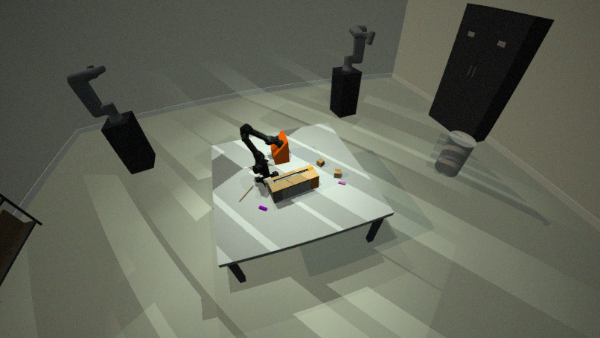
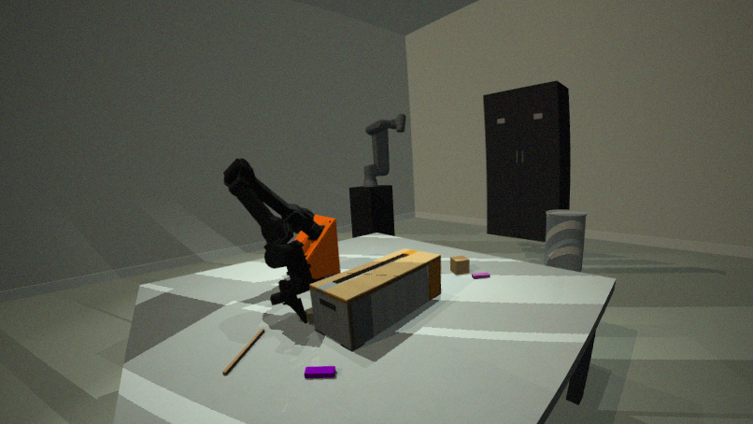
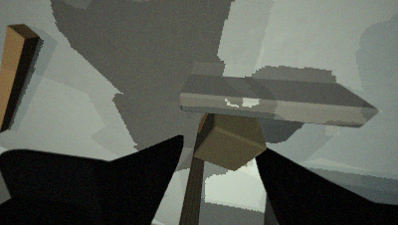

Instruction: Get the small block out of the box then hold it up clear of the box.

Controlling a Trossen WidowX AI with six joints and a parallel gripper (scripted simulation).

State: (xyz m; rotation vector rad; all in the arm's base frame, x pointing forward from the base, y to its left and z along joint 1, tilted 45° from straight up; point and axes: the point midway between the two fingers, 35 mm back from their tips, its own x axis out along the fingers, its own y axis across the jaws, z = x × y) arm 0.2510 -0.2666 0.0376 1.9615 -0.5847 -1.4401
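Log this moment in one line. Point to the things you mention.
jaws (image 2: 305, 318): open, low beside box (image 1: 292, 182) (image 2: 376, 275) | block (image 3: 231, 148): out of box, between jaws, not gripped | lift: not done

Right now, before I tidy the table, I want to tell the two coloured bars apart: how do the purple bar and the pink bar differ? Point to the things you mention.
The purple bar (image 1: 263, 208) (image 2: 319, 372) is deep violet; the pink bar (image 1: 342, 182) (image 2: 480, 275) is lighter. The purple bar lies beyond the box's slotted end, the pink bar near the orange end. Both lie flat on the table.

Stick (image 1: 246, 193) (image 2: 243, 351) (image 3: 13, 75) beside box (image 1: 293, 185) (image 2: 390, 294) on table (image 1: 268, 234) (image 2: 421, 379).
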